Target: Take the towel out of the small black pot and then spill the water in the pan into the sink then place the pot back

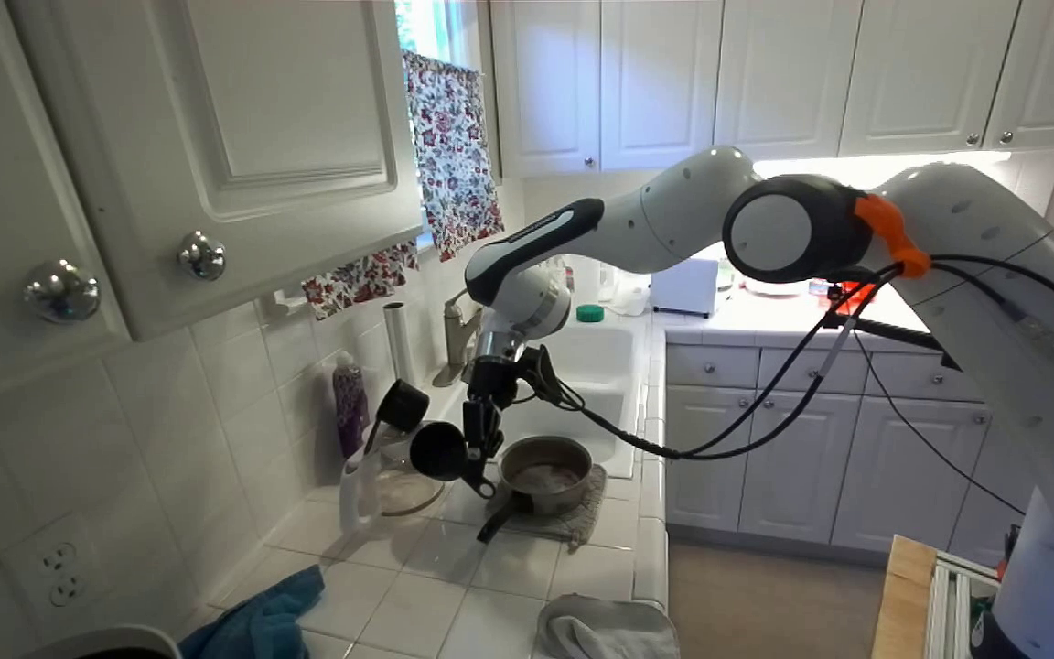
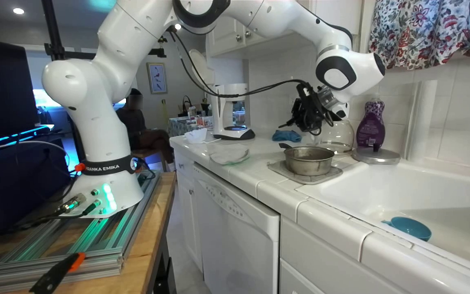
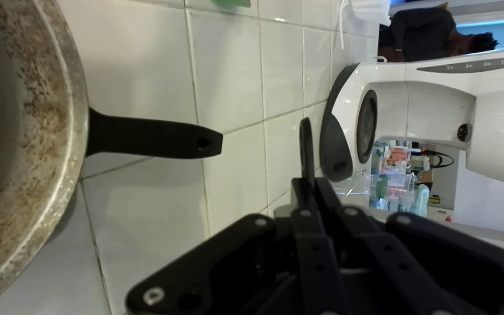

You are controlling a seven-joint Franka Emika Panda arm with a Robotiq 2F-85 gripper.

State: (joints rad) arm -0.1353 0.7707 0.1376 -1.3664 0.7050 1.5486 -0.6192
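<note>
The fingers of the gripper (image 3: pixel 313 183) are pinched together on the black handle (image 3: pixel 308 165) of the small black pot (image 1: pixel 435 450), and the looped end of that handle pokes out past the fingertips. The pot is tilted, its dark round face showing in an exterior view, and it is held clear of the tiled counter (image 1: pixel 500 586). Near it, lower down, the pan (image 2: pixel 308 163) stands upright on a grey pad (image 2: pixel 322 178), its brown-stained inner wall plain in the wrist view and its own dark handle (image 3: pixel 151 136) jutting out over the tiles. The bottom of the pan looks whitish in an exterior view; what it contains cannot be made out. The pad lies just beside the white sink (image 2: pixel 439 183), where a teal-blue cup (image 2: pixel 412 228) with a short handle rests. The towel (image 1: pixel 609 631), pale grey and crumpled, lies at the front edge of the counter, apart from the pan. Toward the wall are a glass carafe (image 2: pixel 337 141), a metal lid (image 2: pixel 375 156) with a black knob and a purple plastic bottle (image 2: pixel 370 122). Farther along the counter, a brighter blue cloth (image 1: pixel 262 618) lies near a white coffee maker (image 2: pixel 225 110). In the background a person (image 2: pixel 135 122) in dark clothing is seated.
</note>
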